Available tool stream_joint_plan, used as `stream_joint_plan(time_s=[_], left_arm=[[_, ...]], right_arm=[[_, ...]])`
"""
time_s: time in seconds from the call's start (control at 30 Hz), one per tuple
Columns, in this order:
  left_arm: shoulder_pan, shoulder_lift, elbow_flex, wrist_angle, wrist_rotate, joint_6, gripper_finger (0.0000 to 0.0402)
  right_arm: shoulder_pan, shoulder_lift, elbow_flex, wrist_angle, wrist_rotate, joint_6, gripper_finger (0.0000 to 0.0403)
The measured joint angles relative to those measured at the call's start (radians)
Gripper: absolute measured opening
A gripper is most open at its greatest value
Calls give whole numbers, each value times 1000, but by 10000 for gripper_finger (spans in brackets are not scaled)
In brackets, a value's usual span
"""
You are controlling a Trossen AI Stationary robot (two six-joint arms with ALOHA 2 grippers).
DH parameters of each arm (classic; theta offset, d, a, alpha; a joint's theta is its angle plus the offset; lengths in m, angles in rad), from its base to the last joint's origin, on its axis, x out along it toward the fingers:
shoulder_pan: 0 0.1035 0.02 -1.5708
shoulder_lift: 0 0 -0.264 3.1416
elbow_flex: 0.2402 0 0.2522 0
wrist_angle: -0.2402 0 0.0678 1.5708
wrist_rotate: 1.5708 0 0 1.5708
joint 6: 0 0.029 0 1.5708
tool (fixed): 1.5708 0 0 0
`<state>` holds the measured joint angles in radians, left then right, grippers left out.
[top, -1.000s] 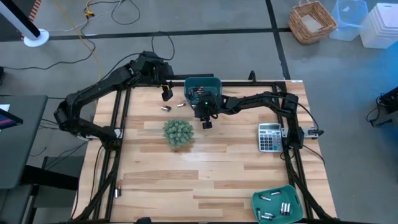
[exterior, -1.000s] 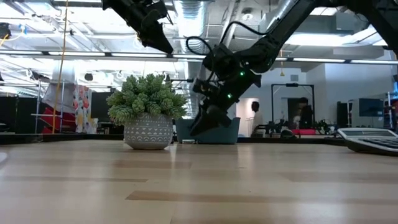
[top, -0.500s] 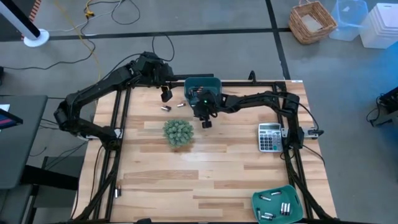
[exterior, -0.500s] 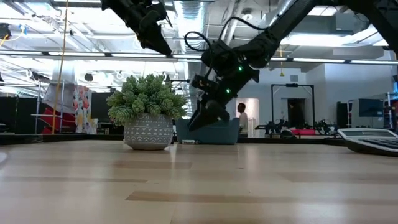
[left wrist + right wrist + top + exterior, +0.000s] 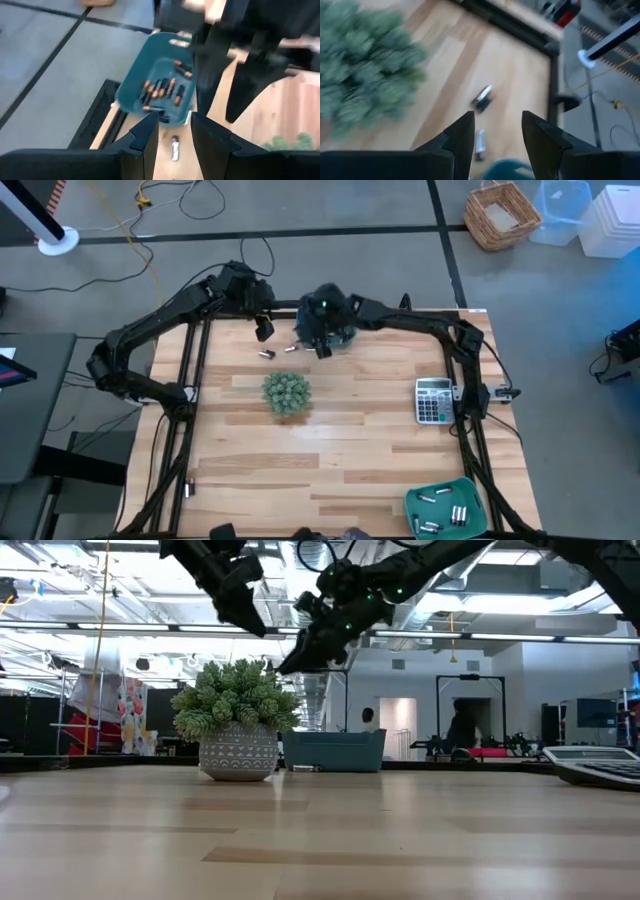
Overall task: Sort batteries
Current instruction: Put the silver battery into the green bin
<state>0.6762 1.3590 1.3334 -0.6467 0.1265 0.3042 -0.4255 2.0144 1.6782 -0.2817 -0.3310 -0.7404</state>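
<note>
While both claws hang spread & empty by the far bin (image 5: 345, 310), 2 loose cells (image 5: 267, 354) lie on surface just below left claw (image 5: 264, 331); right claw (image 5: 322, 350) slightly farther.

Your overhead camera looks straight down on the whole tabletop (image 5: 330, 440), both arms and the floor around, while your low camera sits at tabletop height near one edge and looks level across the wood into the room behind. Both show the potted plant (image 5: 287, 393), the calculator (image 5: 433, 400) and the far teal bin (image 5: 334, 750). Each wrist camera looks down past its own two dark fingers, the left at that bin, the right at the plant and bare wood.
</note>
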Motion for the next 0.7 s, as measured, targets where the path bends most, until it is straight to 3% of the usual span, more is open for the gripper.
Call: stream_joint_plan(time_s=[0.13, 0.4, 0.7], left_arm=[[38, -23, -51, 48, 30, -4, 109], [84, -111, -175, 142, 46, -5, 109], [85, -152, -259, 197, 54, 7, 109]], right_arm=[[-24, 77, 120, -58, -69, 3, 180], [-27, 311, 456, -301, -84, -58, 180], [0, 487, 677, -484, -53, -126, 187]])
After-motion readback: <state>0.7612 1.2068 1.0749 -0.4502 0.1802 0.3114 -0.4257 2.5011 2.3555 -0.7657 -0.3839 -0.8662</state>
